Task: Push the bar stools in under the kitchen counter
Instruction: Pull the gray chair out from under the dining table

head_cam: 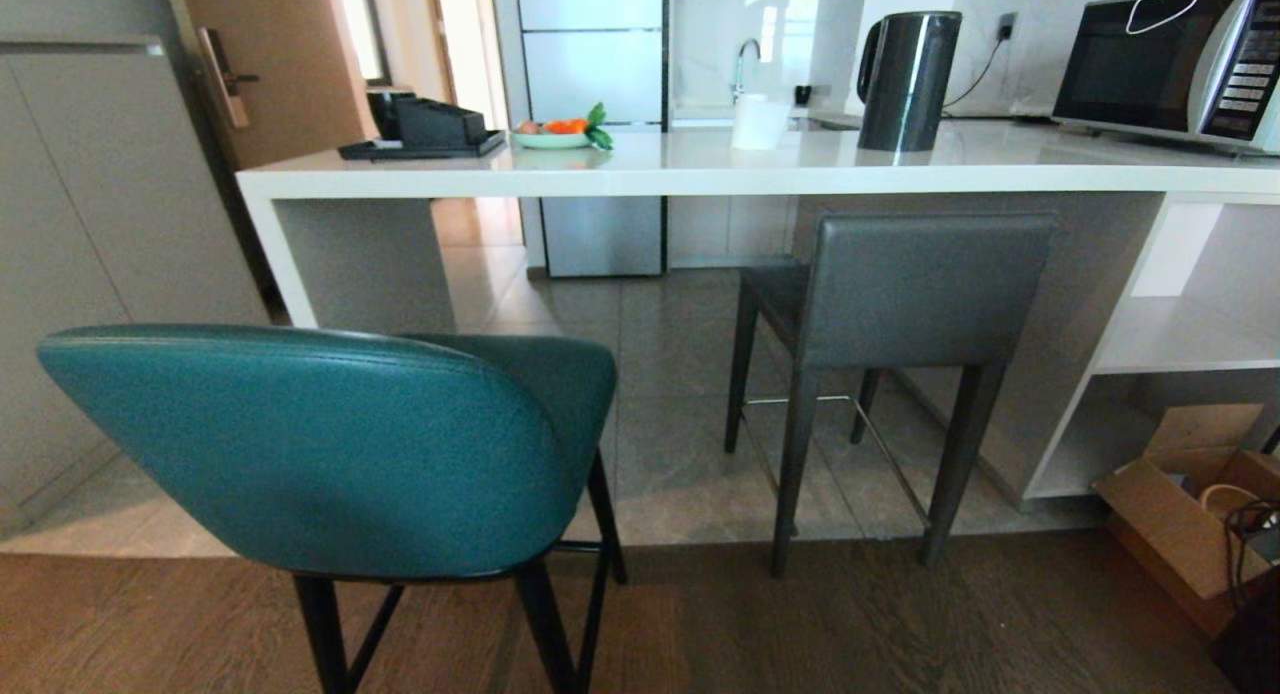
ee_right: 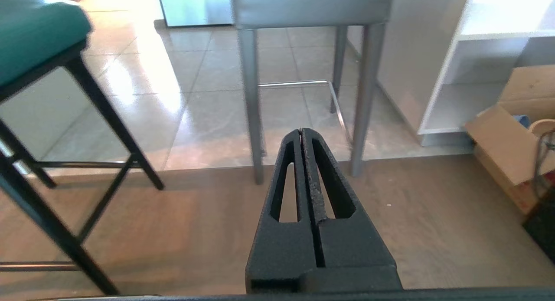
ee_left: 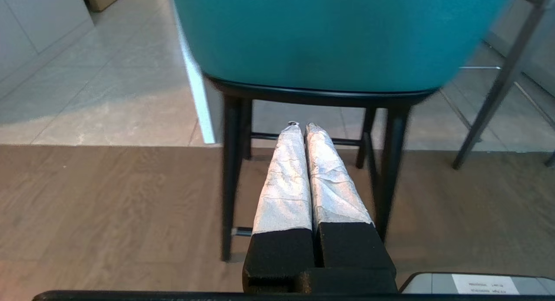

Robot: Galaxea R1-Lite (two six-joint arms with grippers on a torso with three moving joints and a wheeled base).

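While teal stool [head_cam: 330, 454] stands clear of counter [head_cam: 700, 169], grey stool [head_cam: 900, 294] seems partly under; left gripper [ee_left: 302, 126], right gripper [ee_right: 301, 131] closed, empty.

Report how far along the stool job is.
Done: the grey stool already looks tucked close under the kitchen counter. In hand: nothing; the left gripper is shut, low behind the teal stool without touching it, and the right gripper is shut too. Left: the teal stool stands well out from the counter.

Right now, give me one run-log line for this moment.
teal curved-back stool: clear of off-white stone-look counter | dark grey boxy leather stool: nearer, backrest outside edge | left gripper: shut, empty | right gripper: shut, empty
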